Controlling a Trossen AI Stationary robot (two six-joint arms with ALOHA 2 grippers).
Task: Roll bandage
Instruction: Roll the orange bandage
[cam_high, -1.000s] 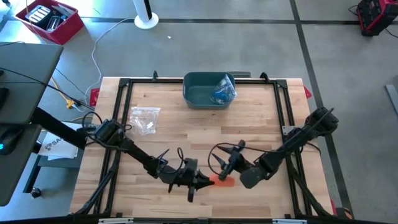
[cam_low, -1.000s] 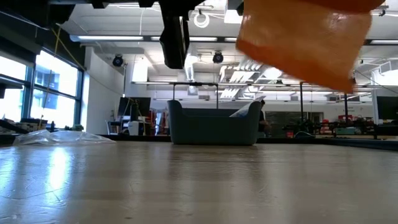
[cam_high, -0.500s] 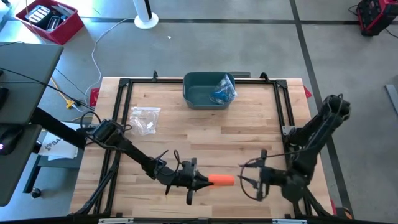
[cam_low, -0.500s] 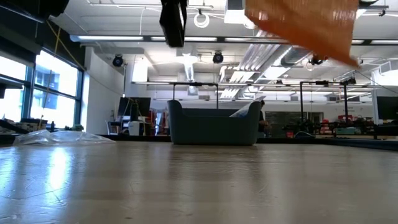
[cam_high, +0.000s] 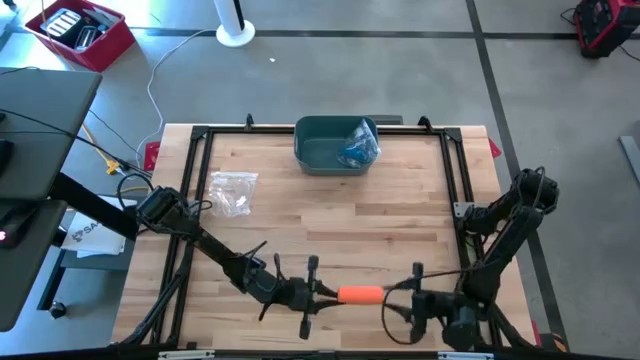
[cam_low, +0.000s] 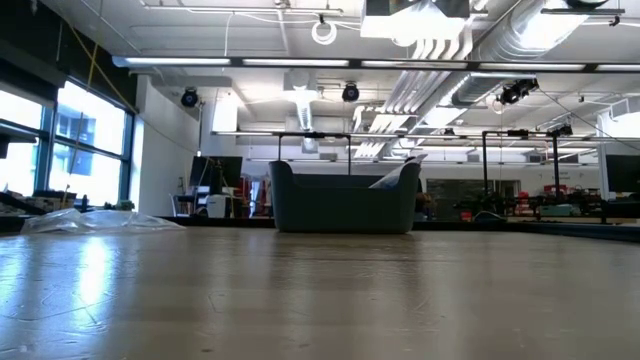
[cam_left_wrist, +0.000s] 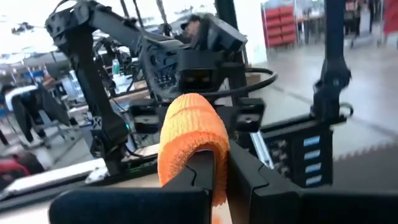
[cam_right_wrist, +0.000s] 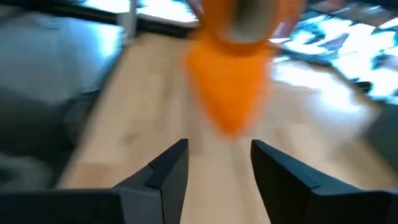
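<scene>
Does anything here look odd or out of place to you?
Only one thing: the orange bandage is not lying on the table. The left pincer pinches one end, so it sticks out sideways in the air toward the open right pincer. The bin and plastic bag sit tidily.

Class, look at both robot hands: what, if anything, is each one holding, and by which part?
The left hand pinches the orange bandage roll by one end. The right hand is open just beyond the roll's other end and holds nothing.
</scene>
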